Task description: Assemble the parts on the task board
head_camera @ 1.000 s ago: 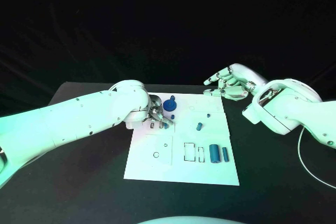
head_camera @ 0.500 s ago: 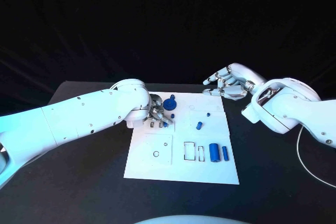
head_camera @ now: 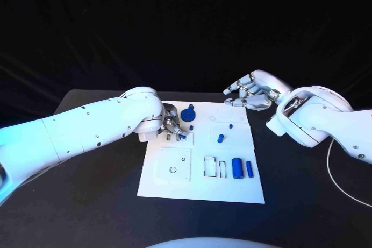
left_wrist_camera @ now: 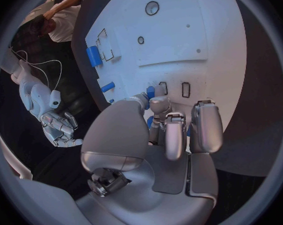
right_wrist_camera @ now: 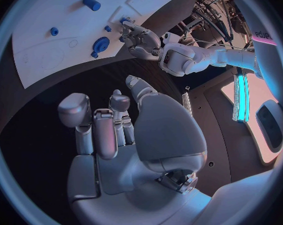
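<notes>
At the task board [head_camera: 200,191]'s far-left corner, left hand [head_camera: 172,128] touches a blue part [head_camera: 179,133].

Hand-free near half of the task board [head_camera: 201,193]; far end crowded by the left robot hand [head_camera: 172,127].

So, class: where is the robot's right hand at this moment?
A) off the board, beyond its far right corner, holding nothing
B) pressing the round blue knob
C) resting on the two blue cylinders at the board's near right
A: the right hand hangs beyond the far right corner of the task board, its curled fingers holding nothing.
</notes>
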